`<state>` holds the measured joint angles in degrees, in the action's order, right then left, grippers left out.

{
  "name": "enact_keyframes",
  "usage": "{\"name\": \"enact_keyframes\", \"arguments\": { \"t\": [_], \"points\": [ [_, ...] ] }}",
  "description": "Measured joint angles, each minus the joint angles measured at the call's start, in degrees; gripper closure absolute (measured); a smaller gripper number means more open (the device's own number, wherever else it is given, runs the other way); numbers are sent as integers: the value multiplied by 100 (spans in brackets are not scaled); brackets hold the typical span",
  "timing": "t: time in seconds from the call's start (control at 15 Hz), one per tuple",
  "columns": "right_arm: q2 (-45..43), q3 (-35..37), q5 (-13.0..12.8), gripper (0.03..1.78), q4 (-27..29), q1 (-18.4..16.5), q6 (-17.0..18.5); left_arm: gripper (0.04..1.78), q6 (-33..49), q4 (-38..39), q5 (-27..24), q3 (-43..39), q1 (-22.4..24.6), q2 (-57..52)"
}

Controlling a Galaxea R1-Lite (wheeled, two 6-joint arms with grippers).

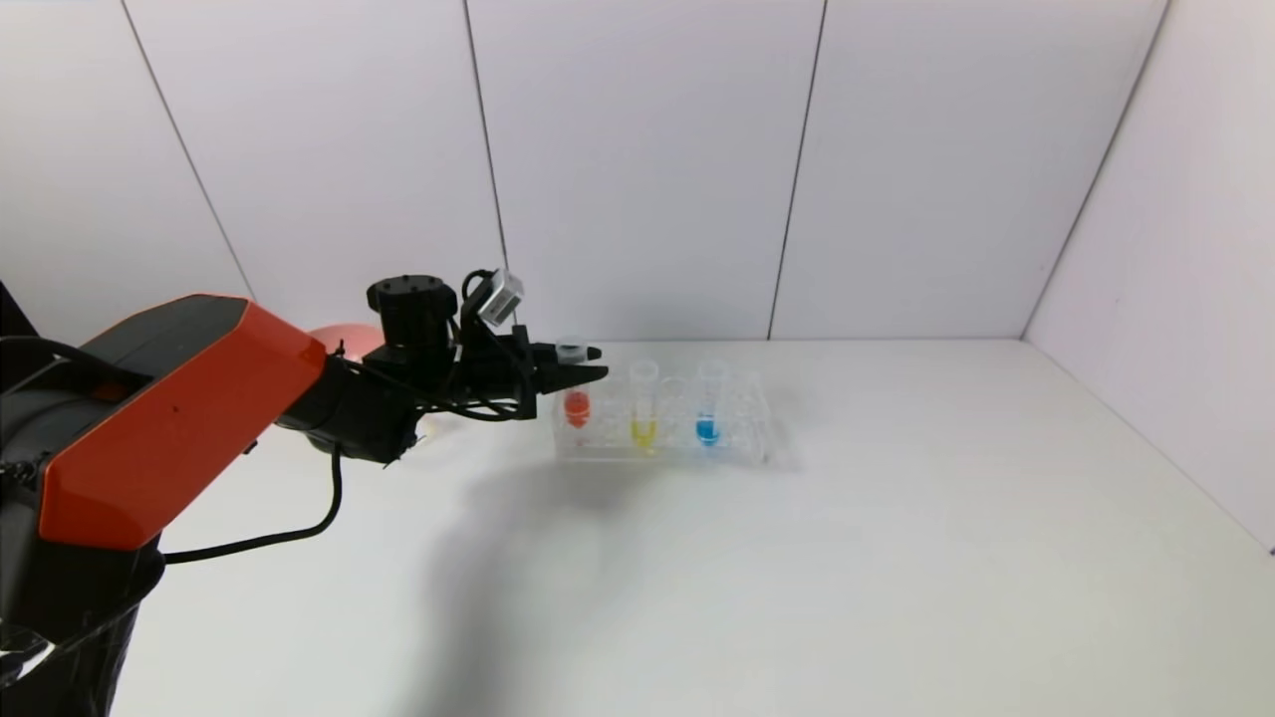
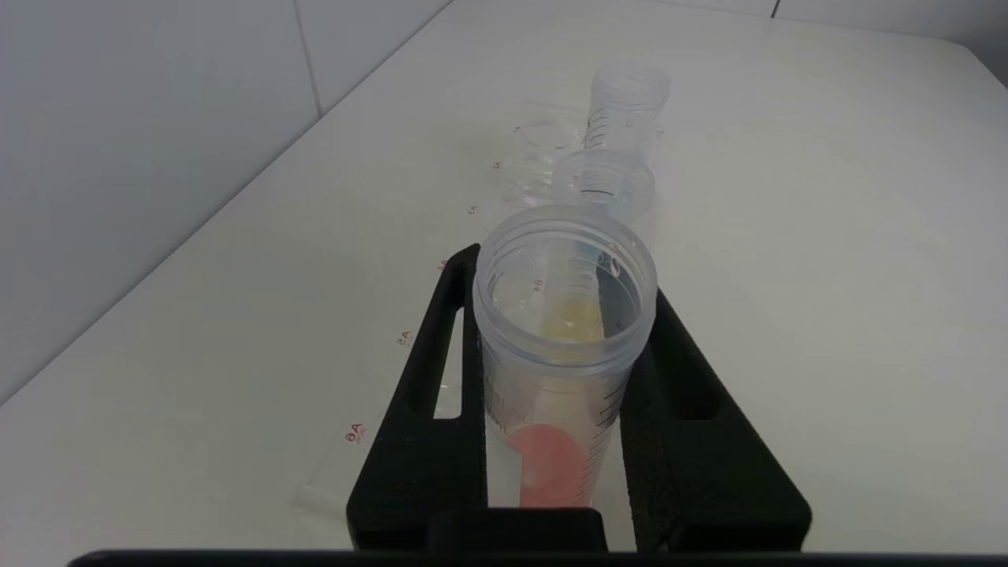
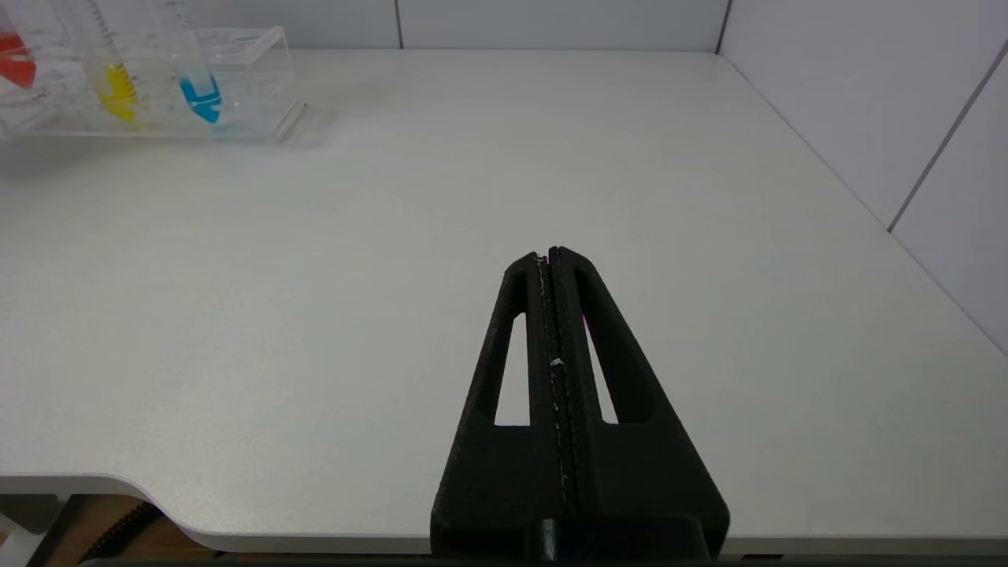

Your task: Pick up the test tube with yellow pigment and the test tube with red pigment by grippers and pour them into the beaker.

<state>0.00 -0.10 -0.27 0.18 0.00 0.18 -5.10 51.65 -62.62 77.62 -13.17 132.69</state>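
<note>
The test tube with red pigment (image 1: pixel 576 398) is held near its mouth by my left gripper (image 1: pixel 578 363), which is shut on it. It stands upright at the left end of the clear tube rack (image 1: pixel 742 443), a little higher than the others. In the left wrist view the tube (image 2: pixel 551 465) sits between the black fingers (image 2: pixel 425 409). The test tube with yellow pigment (image 1: pixel 643 408) stands in the rack beside it, and also shows in the right wrist view (image 3: pixel 118 83). The beaker is out of view. My right gripper (image 3: pixel 549 256) is shut and empty above the table's front edge.
A tube with blue liquid (image 1: pixel 708 408) stands in the rack to the right of the yellow one. A pink bowl (image 1: pixel 349 339) shows partly behind my left arm. White walls close the table at the back and right.
</note>
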Motion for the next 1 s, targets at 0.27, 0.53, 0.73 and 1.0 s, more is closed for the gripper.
{"name": "enact_keyframes", "arguments": {
  "t": [0.27, 0.53, 0.73, 1.0],
  "points": [
    [0, 0, 0, 170, 0, 2, 0, 133, 2, -216, -5, 16, -15, -240],
    [0, 0, 0, 170, 0, 2, 0, 133, 4, -373, -9, 112, -34, -434],
    [0, 0, 0, 170, 0, 0, -2, 133, 22, -452, -5, 168, -39, -577],
    [0, 0, 2, 170, 0, 2, -2, 133, 20, -750, 28, 165, -22, -913]
  ]
}}
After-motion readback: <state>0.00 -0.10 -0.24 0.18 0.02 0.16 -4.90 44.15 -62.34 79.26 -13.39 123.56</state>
